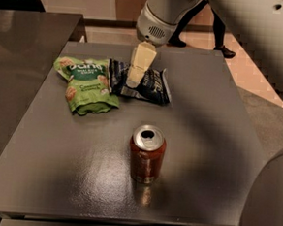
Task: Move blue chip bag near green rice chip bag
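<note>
The blue chip bag (152, 88) lies crumpled on the grey table (214, 120), at the back middle. Its left edge touches the green rice chip bag (85, 84), which lies flat just to its left. My gripper (133, 78) comes down from the upper right on the white arm. Its cream fingers (141, 61) stand wide open above the left part of the blue chip bag.
A red soda can (147, 154) stands upright in the front middle of the table, well in front of both bags. A second dark table (18, 67) stands to the left. A person's legs (219, 38) show beyond the far edge.
</note>
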Robot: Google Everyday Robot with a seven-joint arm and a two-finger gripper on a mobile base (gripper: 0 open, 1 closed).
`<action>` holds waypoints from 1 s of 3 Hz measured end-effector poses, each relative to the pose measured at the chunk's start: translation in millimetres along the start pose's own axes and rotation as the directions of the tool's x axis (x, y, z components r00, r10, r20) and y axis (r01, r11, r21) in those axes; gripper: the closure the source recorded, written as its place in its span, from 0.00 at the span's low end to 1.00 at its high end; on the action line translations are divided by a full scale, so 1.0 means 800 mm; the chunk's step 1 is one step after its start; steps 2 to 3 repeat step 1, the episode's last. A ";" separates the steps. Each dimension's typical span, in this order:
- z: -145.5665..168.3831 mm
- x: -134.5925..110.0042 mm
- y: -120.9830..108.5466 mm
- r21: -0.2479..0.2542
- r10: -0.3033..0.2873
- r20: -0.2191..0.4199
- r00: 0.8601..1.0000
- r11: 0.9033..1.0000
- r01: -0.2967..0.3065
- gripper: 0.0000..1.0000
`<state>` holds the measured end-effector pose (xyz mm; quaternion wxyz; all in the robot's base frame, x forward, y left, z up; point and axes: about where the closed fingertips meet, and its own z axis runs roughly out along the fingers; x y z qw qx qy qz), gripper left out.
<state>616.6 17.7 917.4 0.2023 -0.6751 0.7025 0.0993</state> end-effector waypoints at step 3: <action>0.000 0.000 0.000 0.000 0.000 0.000 1.000 1.000 0.000 0.00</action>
